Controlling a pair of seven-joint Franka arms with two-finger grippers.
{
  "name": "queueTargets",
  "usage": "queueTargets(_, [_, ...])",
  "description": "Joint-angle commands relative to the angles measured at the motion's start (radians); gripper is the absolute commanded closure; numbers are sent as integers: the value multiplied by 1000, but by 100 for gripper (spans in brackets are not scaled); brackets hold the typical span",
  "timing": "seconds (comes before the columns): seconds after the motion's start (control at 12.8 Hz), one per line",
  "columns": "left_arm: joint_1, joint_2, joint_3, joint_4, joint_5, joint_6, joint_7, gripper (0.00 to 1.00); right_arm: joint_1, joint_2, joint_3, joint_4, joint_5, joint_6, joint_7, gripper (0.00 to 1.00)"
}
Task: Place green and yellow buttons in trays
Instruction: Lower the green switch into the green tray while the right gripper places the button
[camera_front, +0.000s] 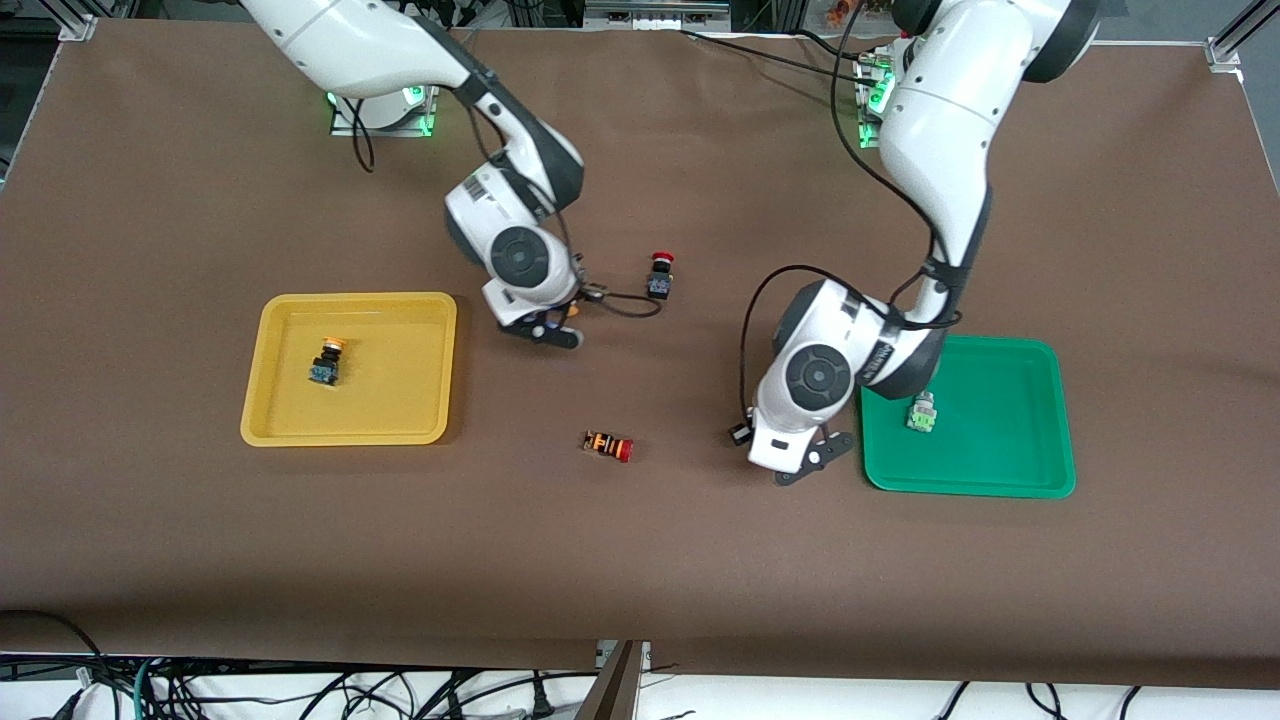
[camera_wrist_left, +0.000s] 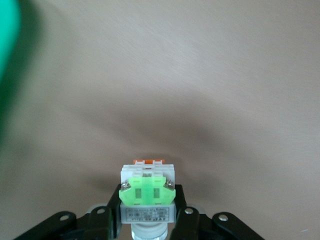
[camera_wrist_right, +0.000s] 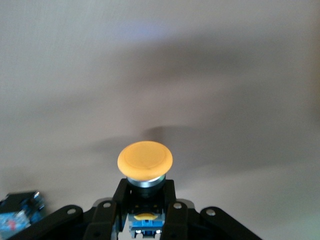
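**Two buttons in hand, two already home**

My left gripper (camera_wrist_left: 147, 220) is clamped on a green button (camera_wrist_left: 147, 190), the whitish body pinched between my fingers (camera_wrist_left: 182, 217), and it hangs over bare table just beside the green tray (camera_front: 1040, 420), at the edge facing the middle of the table. I'd say I hold it by the body so it can go down on its base. A second green button (camera_front: 921, 412) sits inside that tray, near the same edge, so I should set mine clear of it

My right gripper (camera_wrist_right: 145, 220) grips a yellow button (camera_wrist_right: 145, 161), cap out ahead of my fingers, over the table between the yellow tray (camera_front: 270, 400) and the black red-capped switch (camera_front: 660, 275). Another yellow button (camera_front: 327, 362) lies in the yellow tray, tilted, around its middle

The orange-striped switch (camera_front: 608, 445) lies on its side mid-table, nearer the front camera; neither red one is mine to move

By my reckoning half the job is done, and both carries need only a short trip to their trays
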Motion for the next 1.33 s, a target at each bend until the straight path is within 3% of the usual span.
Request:
queueTargets(0.0, [71,-54,1,7,68,-135,245,100,-29,-43,-138,20,-2,-101,-256,100])
queueTargets(0.23, [193,-94,1,-2,122,-215,610,100,-41,-48,-292,20,7,-119,-531,100])
queueTargets(0.47, [316,-105,1,-42,123,-217,923,100,-56,-14,-348,16,9,-99,-646,100])
queueTargets(0.7, [410,-115,1,-149,125,-127,1137,100,-73,15,-348,10,9,-82,-657,100])
queueTargets(0.78, [422,-122,1,-198,125,-58,1153,100,-75,18,-348,10,9,-82,-659,52])
queueTargets(0.86, [428,-128,1,-250,123,11,1158,90,-75,14,-348,16,8,-89,-660,1])
queueTargets(0.94, [428,-131,1,-257,123,27,1156,33,-75,-2,-348,25,5,-93,-665,0])
queueTargets(1.02, [428,-149,1,-252,122,21,1158,0,-76,-28,-348,46,1,-98,-669,0])
queueTargets(1.25, [416,-244,-10,-229,106,-43,1133,0,-99,-152,-346,71,0,-188,-698,0])
